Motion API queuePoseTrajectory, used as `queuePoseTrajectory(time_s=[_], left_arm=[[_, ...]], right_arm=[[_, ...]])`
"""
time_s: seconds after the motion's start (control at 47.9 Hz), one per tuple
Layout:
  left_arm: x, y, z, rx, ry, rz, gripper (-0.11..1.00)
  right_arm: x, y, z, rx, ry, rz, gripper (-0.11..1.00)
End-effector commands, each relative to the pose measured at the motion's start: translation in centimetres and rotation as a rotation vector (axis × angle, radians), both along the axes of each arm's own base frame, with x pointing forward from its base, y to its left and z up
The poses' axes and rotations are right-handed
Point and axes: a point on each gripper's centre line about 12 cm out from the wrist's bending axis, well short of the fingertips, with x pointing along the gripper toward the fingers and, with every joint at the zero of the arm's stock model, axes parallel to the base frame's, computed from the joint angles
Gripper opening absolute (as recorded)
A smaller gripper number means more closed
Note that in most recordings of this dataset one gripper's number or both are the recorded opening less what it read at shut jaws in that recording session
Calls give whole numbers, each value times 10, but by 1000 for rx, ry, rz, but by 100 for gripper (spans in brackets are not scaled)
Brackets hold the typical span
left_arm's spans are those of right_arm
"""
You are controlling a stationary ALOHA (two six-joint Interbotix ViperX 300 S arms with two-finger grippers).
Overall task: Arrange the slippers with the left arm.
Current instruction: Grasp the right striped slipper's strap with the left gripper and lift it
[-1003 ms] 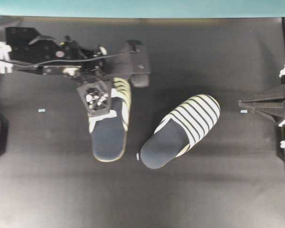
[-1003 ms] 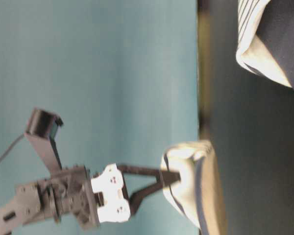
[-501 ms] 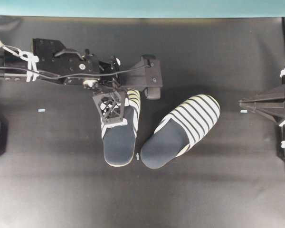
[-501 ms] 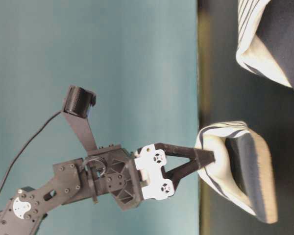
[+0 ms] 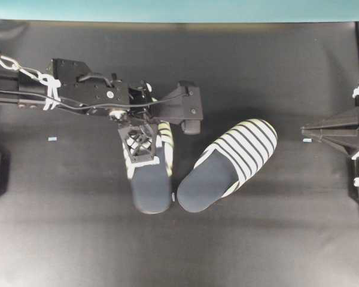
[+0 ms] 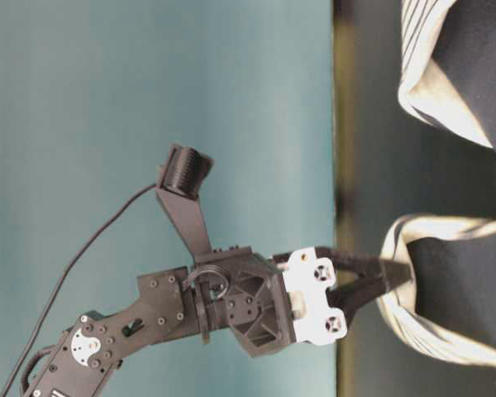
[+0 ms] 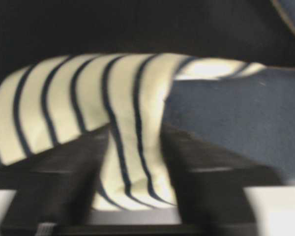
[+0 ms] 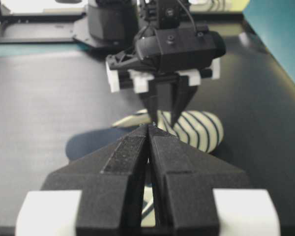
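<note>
Two slippers lay on the dark worktop (image 5: 275, 239), and the relation that governed my coming move was the angle between their long axes. The held slipper (image 5: 151, 170) sat under the left gripper (image 5: 140, 145), its long axis running nearly straight from toe at the far edge to heel toward the near edge in the overhead view. The free slipper (image 5: 227, 164) lay just beside it to the right of that view, its long axis slanted, with the striped toe swung away to the right and the heel angled in toward the held one. The two heels were close together, nearly touching as far as I could tell, while the toes stood well apart. The left fingers (image 7: 64, 172) were clenched on the striped toe cover of the held slipper, one on each side of a pinched fold of fabric, as the left wrist view showed. The right gripper (image 8: 148, 147) rested at the far right edge, its fingers pressed together on nothing, well apart from both slippers. I judged the left arm (image 5: 84, 95) to be the nearer to both, and that the free slipper needed its toe rotated inward to lie parallel.
</note>
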Motion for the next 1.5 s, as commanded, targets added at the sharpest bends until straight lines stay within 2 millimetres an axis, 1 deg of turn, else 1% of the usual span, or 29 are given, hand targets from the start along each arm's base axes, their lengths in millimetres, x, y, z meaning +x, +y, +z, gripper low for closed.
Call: queuePoseTrajectory(time_s=[0.0,0.063,0.104,0.188,0.251,0.334,0.376,0.418,0.522,0.585,0.668,0.836,0.94,1.044,1.128,1.295,1.483], left_arm=[[4,-7,5,4,-21,-22,51],[2,-11,3,3,-8,-35,68],[0,-14,2,4,1,-47,77],[-2,-22,1,8,27,-92,84],[-2,-27,3,18,41,-143,84],[3,-36,16,48,20,-239,85],[8,-40,27,61,-10,-278,85],[16,-44,43,83,-63,-321,85],[32,-51,73,138,-175,-406,85],[39,-52,82,167,-208,-459,85],[47,-50,84,198,-227,-503,85],[74,-46,88,251,-341,-533,85],[87,-43,79,318,-385,-610,85],[96,-41,54,383,-360,-728,85],[105,-42,39,414,-365,-783,85],[123,-44,14,443,-387,-819,85],[137,-42,-13,429,-361,-821,84]], right_arm=[[1,-1,3,9,-13,-4,-1],[1,-1,3,10,-13,-4,-1],[1,-1,3,10,-14,-4,-1],[1,-1,3,10,-14,-4,-1],[1,-1,3,10,-14,-4,-1],[1,-1,3,10,-14,-4,-1],[1,-1,3,10,-14,-4,-1],[1,-1,3,10,-14,-6,-1],[1,-1,3,10,-14,-4,-1],[1,-1,3,12,-14,-5,-1],[1,-1,2,15,-10,-5,-1],[1,-1,3,13,-13,-5,-1],[1,-1,3,13,-16,-5,-1],[1,-1,3,13,-14,-5,-1],[1,-1,3,13,-14,-5,-1],[1,-1,3,13,-14,-5,-1],[0,-1,2,13,-11,-5,-1]])
